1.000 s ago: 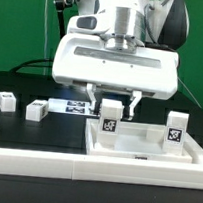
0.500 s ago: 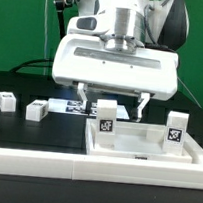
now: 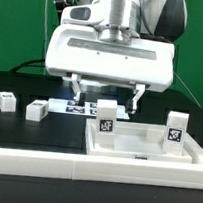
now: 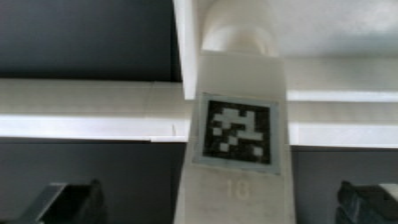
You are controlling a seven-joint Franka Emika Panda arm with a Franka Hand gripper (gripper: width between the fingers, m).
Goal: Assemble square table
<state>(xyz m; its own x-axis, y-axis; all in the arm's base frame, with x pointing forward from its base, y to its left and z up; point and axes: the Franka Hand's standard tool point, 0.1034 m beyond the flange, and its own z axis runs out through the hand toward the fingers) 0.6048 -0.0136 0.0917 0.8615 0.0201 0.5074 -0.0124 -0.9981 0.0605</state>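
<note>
**Q:** What is the gripper doing?

**A:** The gripper (image 3: 107,91) hangs open and holds nothing. Its two fingers (image 3: 77,88) are spread wide, one on each side of an upright white leg (image 3: 109,117) and not touching it. In the wrist view this leg (image 4: 231,130) fills the middle, tag facing the camera, with a dark fingertip (image 4: 71,200) apart from it on either side.

**Q:** Where is the square table?

**A:** Its tabletop (image 3: 145,146), a large white slab, lies flat on the black work surface (image 3: 46,132), near the camera on the exterior view's right. The leg stands on its near left part. A second leg (image 3: 176,129) stands at its near right corner. Two loose legs (image 3: 7,101) (image 3: 35,109) rest at the exterior view's left, well apart from the slab. The marker board (image 3: 74,107) lies just beyond them.
</note>
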